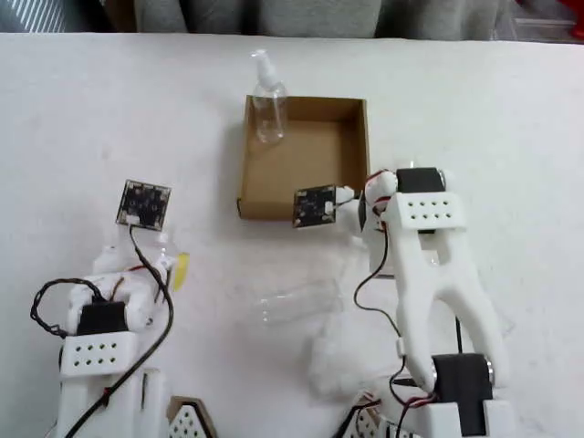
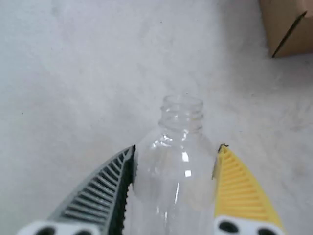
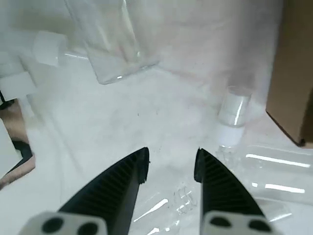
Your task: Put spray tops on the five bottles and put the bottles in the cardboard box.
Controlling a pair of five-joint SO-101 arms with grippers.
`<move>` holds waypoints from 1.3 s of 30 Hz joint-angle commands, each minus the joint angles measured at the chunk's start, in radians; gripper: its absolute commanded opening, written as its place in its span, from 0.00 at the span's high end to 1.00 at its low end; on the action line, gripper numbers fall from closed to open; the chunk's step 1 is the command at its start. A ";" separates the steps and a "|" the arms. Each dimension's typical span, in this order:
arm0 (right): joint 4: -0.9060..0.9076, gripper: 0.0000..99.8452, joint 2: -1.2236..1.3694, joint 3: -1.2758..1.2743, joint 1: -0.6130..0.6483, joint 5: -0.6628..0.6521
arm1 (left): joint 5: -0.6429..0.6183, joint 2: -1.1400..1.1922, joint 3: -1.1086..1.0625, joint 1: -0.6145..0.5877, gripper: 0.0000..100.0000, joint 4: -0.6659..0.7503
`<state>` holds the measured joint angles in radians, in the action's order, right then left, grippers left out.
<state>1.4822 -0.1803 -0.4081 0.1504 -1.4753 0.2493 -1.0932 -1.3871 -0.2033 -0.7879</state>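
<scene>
Left hand (image 2: 175, 152) clamped around uncapped clear bottle (image 2: 182, 115), apart from cardboard box (image 1: 265, 205). Right hand (image 3: 171, 157) half open, empty, over loose bottles (image 3: 274, 171) on counter (image 3: 171, 98).
Risks: slick bottle twists in grip when top pressed on; nudged bottles roll.

White table (image 1: 91, 109) carries cardboard box (image 1: 310, 169) and lying bottle (image 1: 297, 303).

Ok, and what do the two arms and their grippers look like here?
Both the left arm and right arm are white printed shells with perforated plates, black motors and loose black cables. Each wrist bears a square black camera board. The left gripper has one grey ribbed finger and one yellow; the right gripper has two black ones.
</scene>
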 commanded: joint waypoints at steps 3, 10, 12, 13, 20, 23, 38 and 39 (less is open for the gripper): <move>-0.104 0.86 0.065 0.052 -0.008 -0.023 | -0.005 -0.022 -0.002 -0.007 0.81 0.023; -0.209 0.86 0.124 0.054 -0.051 -0.023 | -0.005 -0.022 -0.002 -0.007 0.81 0.025; -0.226 0.86 0.125 0.054 -0.062 -0.023 | -0.005 -0.022 -0.002 -0.007 0.81 0.025; -0.232 0.86 0.127 0.054 -0.065 -0.023 | -0.005 -0.022 -0.002 -0.007 0.81 0.025; -0.266 0.86 0.189 0.058 -0.065 -0.017 | -0.005 -0.022 -0.002 -0.007 0.81 0.025; -0.283 0.86 0.254 0.097 -0.077 -0.015 | -0.005 -0.022 -0.002 -0.007 0.81 0.025; -0.286 0.86 0.369 0.135 -0.073 0.017 | 0.035 -0.022 -0.002 -0.007 0.81 0.025; -0.286 0.86 0.369 0.135 -0.067 0.029 | 0.035 -0.022 -0.002 -0.007 0.81 0.025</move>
<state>1.2045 0.2033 -0.3161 0.0629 -1.4737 0.2739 -1.0932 -1.3871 -0.2033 -0.7879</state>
